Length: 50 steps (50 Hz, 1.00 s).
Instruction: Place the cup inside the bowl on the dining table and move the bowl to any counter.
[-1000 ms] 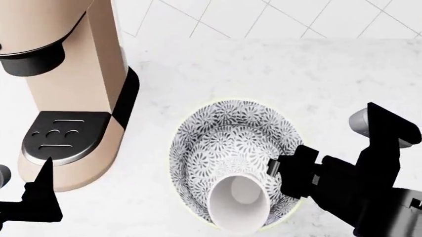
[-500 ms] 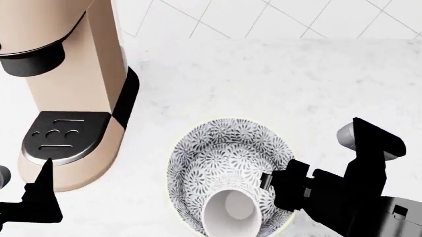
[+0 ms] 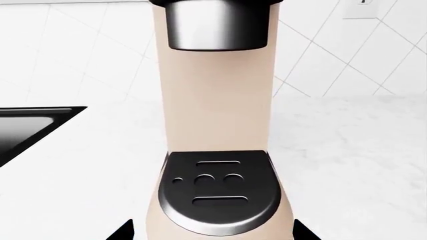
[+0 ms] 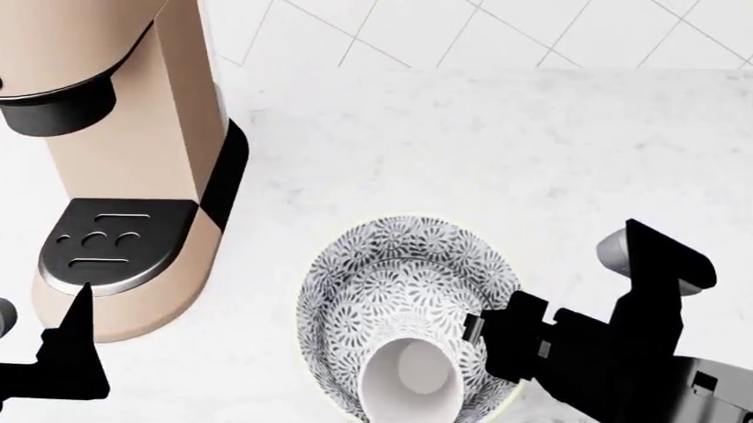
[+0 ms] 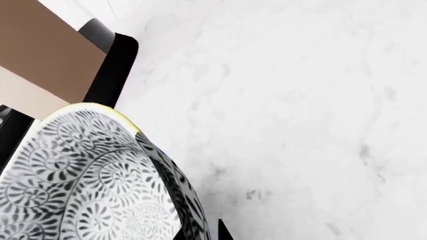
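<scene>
The grey-and-white floral bowl [image 4: 400, 273] is over the marble counter [image 4: 506, 141], with the white cup [image 4: 410, 381] lying tilted inside it, mouth up. My right gripper [image 4: 477, 328] is shut on the bowl's right rim. In the right wrist view, the bowl's wall [image 5: 80, 170] runs between the right gripper's [image 5: 200, 233] two fingertips. Whether the bowl rests on the counter I cannot tell. My left gripper [image 3: 212, 235] is open and empty, just in front of the coffee machine's base. The dining table is out of view.
A tall beige coffee machine [image 4: 130, 132] with a dark drip tray [image 3: 221, 192] stands on the counter left of the bowl. A dark sink [image 3: 27, 127] lies further left. A white tiled wall [image 4: 471, 26] backs the counter.
The bowl with the cup, held by my right gripper, has shifted back toward me, lower in the head view. The left arm has hardly moved.
</scene>
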{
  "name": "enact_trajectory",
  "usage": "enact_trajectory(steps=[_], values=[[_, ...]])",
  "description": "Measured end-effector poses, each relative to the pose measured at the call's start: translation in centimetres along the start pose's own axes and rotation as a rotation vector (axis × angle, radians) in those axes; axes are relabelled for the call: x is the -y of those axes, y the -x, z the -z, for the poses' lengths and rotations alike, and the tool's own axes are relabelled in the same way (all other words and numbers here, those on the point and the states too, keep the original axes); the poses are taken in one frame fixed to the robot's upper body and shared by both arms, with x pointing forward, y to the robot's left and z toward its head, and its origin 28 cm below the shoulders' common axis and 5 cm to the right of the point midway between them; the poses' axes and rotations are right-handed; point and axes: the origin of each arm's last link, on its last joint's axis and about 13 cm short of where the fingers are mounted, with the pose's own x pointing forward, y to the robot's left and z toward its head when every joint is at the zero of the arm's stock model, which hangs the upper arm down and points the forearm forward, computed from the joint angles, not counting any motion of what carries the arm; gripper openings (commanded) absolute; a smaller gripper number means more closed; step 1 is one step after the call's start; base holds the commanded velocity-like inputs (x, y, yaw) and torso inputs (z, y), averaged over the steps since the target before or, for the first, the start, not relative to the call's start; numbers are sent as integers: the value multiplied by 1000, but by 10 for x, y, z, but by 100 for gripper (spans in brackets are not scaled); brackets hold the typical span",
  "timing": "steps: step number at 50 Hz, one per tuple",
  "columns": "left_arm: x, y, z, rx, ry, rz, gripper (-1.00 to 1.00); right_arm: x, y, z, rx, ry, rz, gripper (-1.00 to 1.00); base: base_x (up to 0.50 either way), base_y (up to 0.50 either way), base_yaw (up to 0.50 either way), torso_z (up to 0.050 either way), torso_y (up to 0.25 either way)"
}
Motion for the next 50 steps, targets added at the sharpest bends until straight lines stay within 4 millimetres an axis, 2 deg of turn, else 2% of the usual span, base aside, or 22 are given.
enact_trajectory(steps=[13, 14, 25, 45, 50], values=[[-1, 1, 0, 1, -1, 1, 100, 2, 1, 2, 5, -6, -3, -100, 0, 0, 0, 0, 0], [-1, 1, 0, 1, -1, 1, 100, 2, 1, 3, 5, -6, -3, 100, 0, 0, 0, 0, 0], [-1, 1, 0, 1, -1, 2, 100, 1, 5, 3, 11, -6, 4, 100, 0, 0, 0, 0, 0], [5, -2, -2, 4, 0, 7, 100, -6, 20, -11, 91, 23, 23, 100, 0, 0, 0, 0, 0], [5, -2, -2, 5, 0, 7, 100, -10, 27, -15, 138, 82, 39, 100, 0, 0, 0, 0, 0]])
